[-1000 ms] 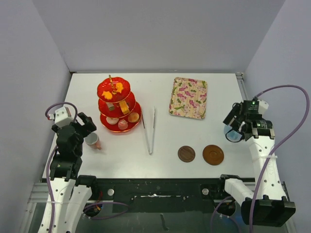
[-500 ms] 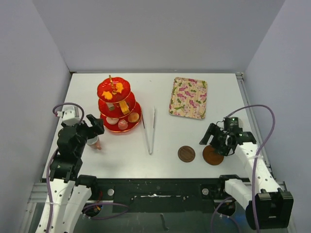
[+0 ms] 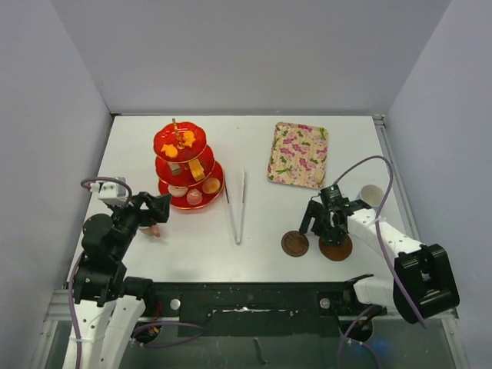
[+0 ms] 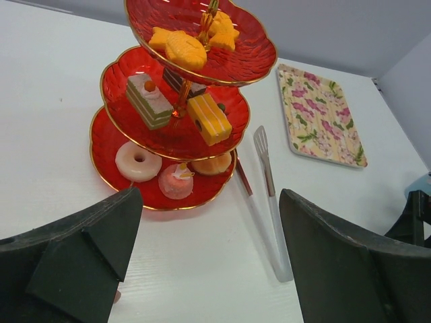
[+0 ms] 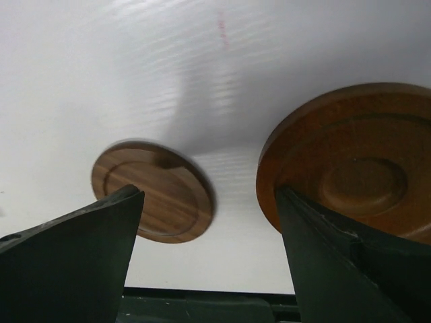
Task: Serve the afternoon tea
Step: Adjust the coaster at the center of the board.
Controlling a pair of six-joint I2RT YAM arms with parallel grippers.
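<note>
Both jaws wide over the counter (image 3: 254,146), nothing gripped.
Hovers with right jaws empty just over a dark saucer (image 5: 168,195) and a lighter saucer (image 5: 350,168); points left jaws, equally empty, at the red stand (image 4: 249,54) of cakes (image 4: 182,48) beside the tongs (image 3: 241,181).

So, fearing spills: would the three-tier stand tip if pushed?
Likely tippy if pushed high: the stand is tall, with three loaded tiers. Pushed low, its wide bottom tier should steady it. The loose cakes may shift.
</note>
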